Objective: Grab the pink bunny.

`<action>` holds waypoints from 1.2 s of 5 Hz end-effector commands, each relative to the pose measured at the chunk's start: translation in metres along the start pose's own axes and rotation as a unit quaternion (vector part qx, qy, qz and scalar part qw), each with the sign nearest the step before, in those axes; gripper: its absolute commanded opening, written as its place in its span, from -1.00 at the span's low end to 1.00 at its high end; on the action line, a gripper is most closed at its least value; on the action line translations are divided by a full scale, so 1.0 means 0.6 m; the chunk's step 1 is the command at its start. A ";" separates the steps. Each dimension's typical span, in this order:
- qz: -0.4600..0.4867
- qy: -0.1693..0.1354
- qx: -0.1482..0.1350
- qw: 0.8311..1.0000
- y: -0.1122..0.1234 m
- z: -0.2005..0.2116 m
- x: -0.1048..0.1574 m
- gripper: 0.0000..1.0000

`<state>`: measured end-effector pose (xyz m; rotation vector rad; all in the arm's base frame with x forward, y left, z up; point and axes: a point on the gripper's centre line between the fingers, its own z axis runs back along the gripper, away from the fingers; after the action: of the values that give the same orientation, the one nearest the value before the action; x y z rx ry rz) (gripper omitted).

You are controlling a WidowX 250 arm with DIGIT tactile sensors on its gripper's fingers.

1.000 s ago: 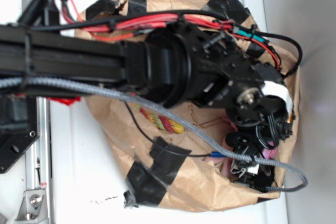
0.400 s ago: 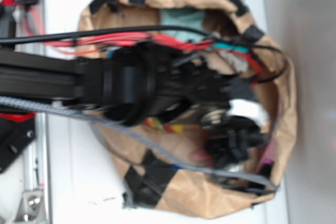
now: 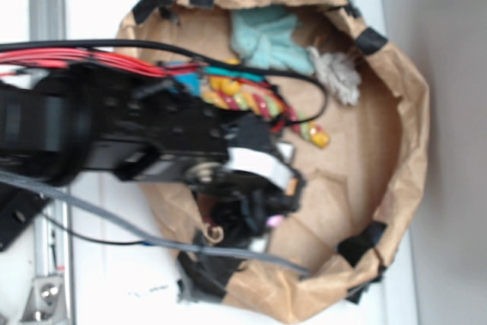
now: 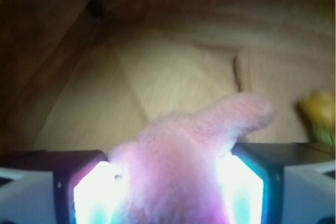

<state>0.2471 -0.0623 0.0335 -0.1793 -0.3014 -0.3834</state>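
The bunny (image 4: 178, 171) sits right between the fingers of the hand (image 4: 168, 192), its pink fluff filling the gap from one glowing pad to the other, so the hand is clenched on it and nothing of the body shows below the grip. One long plush part, an ear or a limb, I cannot tell which, sticks out ahead of the fingertips and leans to the right in the wrist view; that is the toy's long axis, running forward and away from the hand, not across it. From the outside view only a small speck of pink (image 3: 272, 222) peeks out under the black hand (image 3: 255, 211), low in the paper bag (image 3: 411, 142) near its taped lower rim, and whether the toy is clear of the bag floor I cannot tell. There is one bunny, one arm, one hand. Judging from this, the grab is made and what remains turns on keeping the squeeze, since the grip is on soft pile that could slip. Elsewhere in the bag lie one teal cloth (image 3: 266, 39) near the top, one grey-white tuft (image 3: 335, 75) beside it, and one striped rope toy (image 3: 266, 108) running along by the arm's red cables. The bag rests on a white tabletop (image 3: 99, 5).
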 end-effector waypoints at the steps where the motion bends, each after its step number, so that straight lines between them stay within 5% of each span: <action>1: 0.165 -0.032 0.008 0.986 0.008 0.105 0.057 -1.00; 3: 0.290 -0.030 0.019 0.956 0.043 0.141 0.065 -1.00; 4: 0.331 0.004 -0.038 0.943 0.036 0.115 0.043 1.00; 6: 0.289 0.074 -0.066 0.952 -0.012 0.042 0.033 1.00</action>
<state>0.2528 -0.0584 0.0499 -0.3538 -0.0211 0.1929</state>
